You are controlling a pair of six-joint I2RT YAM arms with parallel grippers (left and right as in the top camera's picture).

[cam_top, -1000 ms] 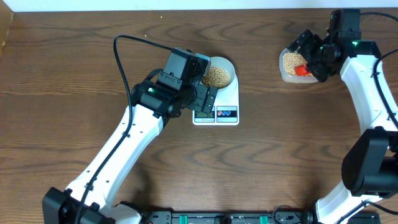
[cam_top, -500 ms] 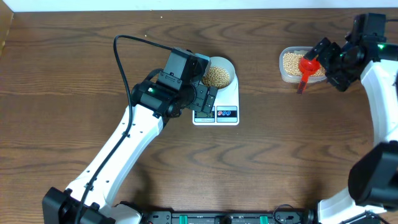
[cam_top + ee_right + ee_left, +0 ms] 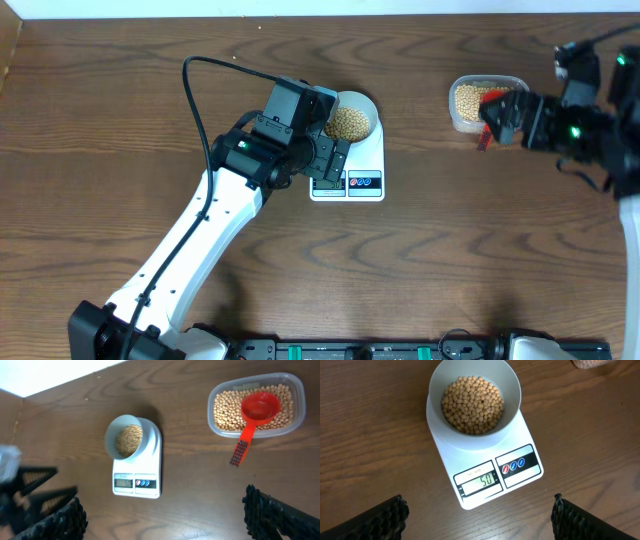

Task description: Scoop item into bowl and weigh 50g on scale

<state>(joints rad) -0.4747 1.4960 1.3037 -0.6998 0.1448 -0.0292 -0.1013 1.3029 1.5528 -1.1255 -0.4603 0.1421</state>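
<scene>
The pale bowl (image 3: 512, 390) stands on the white scale (image 3: 520, 480), whose display reads 50. Tan beans (image 3: 472, 405) fill the bowl's bottom. My left gripper (image 3: 479, 505) is open and empty, hovering over the scale's front edge. It shows over the scale's left part in the overhead view (image 3: 330, 165). My right gripper (image 3: 161, 497) is open and empty, raised high above the table. In the overhead view it (image 3: 500, 120) partly covers the tub. The bowl (image 3: 111, 435) and scale (image 3: 150, 472) also show in the right wrist view.
A clear plastic tub (image 3: 300, 390) of beans (image 3: 225, 410) stands at the back right. A red scoop (image 3: 260, 407) lies in it, handle hanging over the near rim onto the table. The tub's left wall (image 3: 456, 115) shows in the overhead view.
My right gripper has let go of the red scoop, left it in the tub, and risen up and away from it. The left arm has not moved.
</scene>
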